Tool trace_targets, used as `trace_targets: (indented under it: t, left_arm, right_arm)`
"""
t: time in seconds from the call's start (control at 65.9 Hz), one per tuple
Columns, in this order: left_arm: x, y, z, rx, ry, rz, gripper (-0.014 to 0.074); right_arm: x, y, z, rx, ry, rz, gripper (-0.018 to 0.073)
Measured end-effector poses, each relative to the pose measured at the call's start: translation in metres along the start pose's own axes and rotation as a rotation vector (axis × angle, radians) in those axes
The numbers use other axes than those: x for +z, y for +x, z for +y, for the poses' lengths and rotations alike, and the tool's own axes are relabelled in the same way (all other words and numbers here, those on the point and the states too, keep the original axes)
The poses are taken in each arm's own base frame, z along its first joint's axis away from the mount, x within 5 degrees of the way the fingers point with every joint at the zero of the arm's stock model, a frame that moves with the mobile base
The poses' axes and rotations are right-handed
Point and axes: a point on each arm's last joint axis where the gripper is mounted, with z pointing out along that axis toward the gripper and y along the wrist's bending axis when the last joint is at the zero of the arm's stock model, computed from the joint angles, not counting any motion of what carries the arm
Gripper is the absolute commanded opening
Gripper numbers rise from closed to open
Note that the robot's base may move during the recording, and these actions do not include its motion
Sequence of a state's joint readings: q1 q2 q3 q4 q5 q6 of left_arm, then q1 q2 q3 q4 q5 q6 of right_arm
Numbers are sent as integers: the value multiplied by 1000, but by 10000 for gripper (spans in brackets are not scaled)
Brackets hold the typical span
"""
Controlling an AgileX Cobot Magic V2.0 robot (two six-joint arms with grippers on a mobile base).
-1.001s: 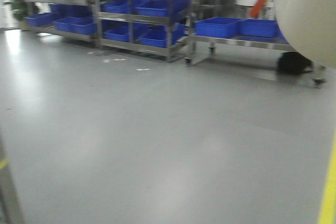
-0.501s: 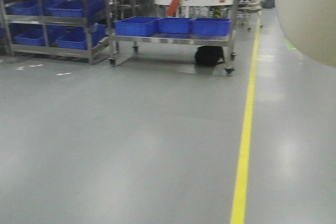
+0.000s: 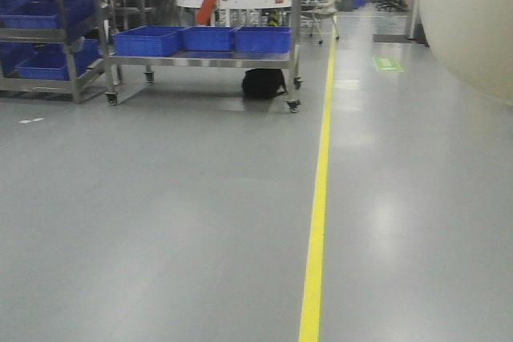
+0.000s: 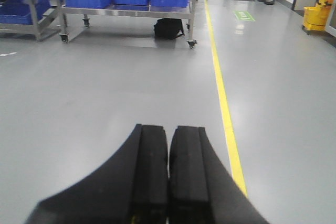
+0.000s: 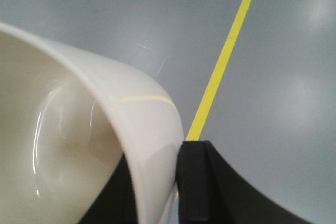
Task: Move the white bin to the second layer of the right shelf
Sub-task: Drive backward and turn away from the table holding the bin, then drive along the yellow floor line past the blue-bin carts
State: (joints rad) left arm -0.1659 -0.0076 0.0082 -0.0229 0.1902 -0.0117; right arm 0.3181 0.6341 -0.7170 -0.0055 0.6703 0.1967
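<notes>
The white bin is a cream-white tub held off the floor; its rim wall is pinched between the fingers of my right gripper, one finger inside and one outside. Its outer wall fills the top right corner of the front view. My left gripper is shut and empty, hanging above the grey floor. No roller shelf level can be picked out in these views.
A wheeled steel cart with blue crates stands ahead left, a black bag under it. A steel rack with blue crates is at far left. A yellow floor line runs ahead. A yellow mop bucket is far right.
The view has swung right: racks and cart slid left, and the yellow line moved from the right edge towards the middle. The bin stays in the right grip.
</notes>
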Motion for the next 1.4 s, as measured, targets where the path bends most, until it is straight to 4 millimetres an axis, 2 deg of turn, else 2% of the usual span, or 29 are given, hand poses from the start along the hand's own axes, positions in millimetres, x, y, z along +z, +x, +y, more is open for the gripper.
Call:
trace_targets:
  t: [1.396]
  left_arm:
    - [0, 0, 0, 0, 0, 0, 85]
  right_arm:
    - [0, 0, 0, 0, 0, 0, 52]
